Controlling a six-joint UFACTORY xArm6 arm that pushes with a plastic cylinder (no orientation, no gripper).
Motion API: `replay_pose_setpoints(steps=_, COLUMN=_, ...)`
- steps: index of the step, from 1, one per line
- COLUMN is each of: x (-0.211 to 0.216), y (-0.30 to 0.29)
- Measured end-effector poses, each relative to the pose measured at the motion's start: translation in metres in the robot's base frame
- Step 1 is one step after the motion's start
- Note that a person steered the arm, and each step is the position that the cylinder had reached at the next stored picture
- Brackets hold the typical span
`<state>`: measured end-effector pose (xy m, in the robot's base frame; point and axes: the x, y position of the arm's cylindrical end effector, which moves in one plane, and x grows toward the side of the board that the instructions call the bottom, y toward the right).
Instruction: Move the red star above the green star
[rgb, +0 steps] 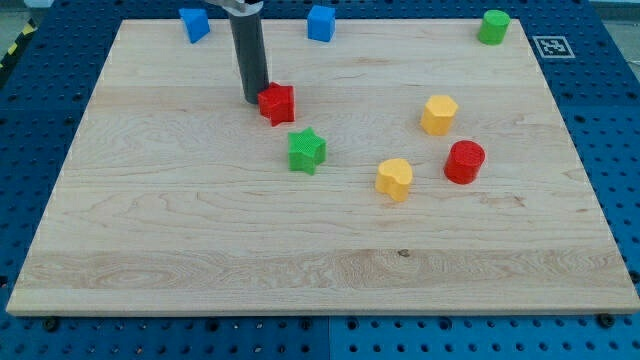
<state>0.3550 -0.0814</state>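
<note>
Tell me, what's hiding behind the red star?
My tip stands just behind the red star, at its left side. Bare wooden board beyond. Whether they touch is hidden.

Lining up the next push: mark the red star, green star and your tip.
red star (277, 103), camera view, its top face.
green star (306, 150), camera view, its top face.
my tip (252, 98), camera view, rod's very end, at the red star's left edge.

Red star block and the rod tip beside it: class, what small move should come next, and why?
Probably a short push toward the view's right. My tip sits against the left side of the red star block, which lies up and slightly left of the green star block; a small nudge should centre it directly above.
</note>
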Motion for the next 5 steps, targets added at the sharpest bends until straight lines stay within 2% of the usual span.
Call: replay_pose_setpoints(steps=5, x=0.043, y=0.002)
